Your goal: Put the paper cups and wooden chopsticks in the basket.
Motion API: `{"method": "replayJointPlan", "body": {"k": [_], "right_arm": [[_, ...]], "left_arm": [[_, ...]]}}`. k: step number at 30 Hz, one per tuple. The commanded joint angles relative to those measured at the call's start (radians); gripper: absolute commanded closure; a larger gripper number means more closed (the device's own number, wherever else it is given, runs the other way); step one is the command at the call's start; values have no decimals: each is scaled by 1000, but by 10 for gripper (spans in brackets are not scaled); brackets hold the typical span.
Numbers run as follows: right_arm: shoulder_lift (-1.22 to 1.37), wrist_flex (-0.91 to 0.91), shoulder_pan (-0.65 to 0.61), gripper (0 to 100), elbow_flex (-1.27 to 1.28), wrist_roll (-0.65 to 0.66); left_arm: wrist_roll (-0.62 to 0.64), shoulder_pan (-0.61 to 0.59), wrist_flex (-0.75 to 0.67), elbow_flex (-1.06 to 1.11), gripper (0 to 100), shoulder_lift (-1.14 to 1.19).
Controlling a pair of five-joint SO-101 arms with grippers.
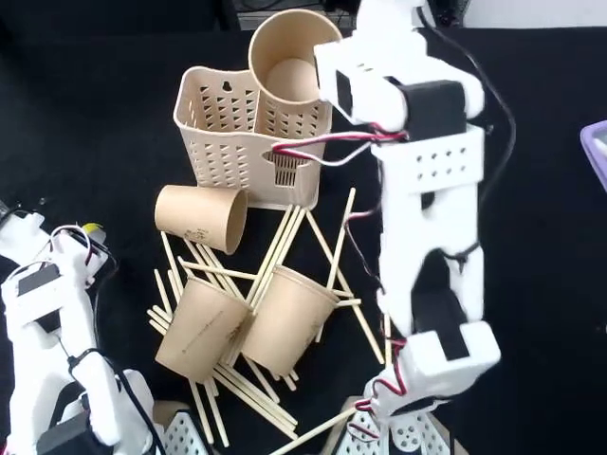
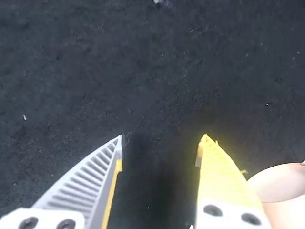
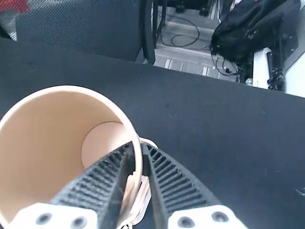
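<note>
A beige slotted basket (image 1: 237, 133) stands at the back of the black table. My right gripper (image 3: 138, 145) is shut on the rim of a paper cup (image 3: 57, 138), one finger inside and one outside. That cup (image 1: 289, 52) hangs upright over the basket's right end. Another cup (image 1: 201, 218) lies on its side in front of the basket. Two more cups (image 1: 201, 327) (image 1: 287, 318) rest on a scatter of wooden chopsticks (image 1: 275, 251). My left gripper (image 2: 162, 140) is open over bare cloth, with a cup's edge (image 2: 279, 183) beside its yellow finger.
The right arm (image 1: 427, 190) stretches across the table's middle right, above some chopsticks. The left arm (image 1: 47, 322) stands folded at the front left. A purple object (image 1: 597, 152) pokes in at the right edge. Chairs and a bag (image 3: 252, 28) lie beyond the table.
</note>
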Motion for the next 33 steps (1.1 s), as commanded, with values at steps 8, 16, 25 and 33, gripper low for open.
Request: {"method": "replayJointPlan", "body": {"k": [8,16,25,33], "right_arm": [[2,98,-52,988,-74,-5],[39,97,-51,987,-67,-3],[71,92,-66,802,-97,-2],[-45,118,-72,770,-409,54]], "left_arm": [[8,8,-20,-12,957,-25],[8,8,-20,-10,948,-25],[8,8,-20,-8,948,-26],[6,8,-21,-8,948,-26]]}}
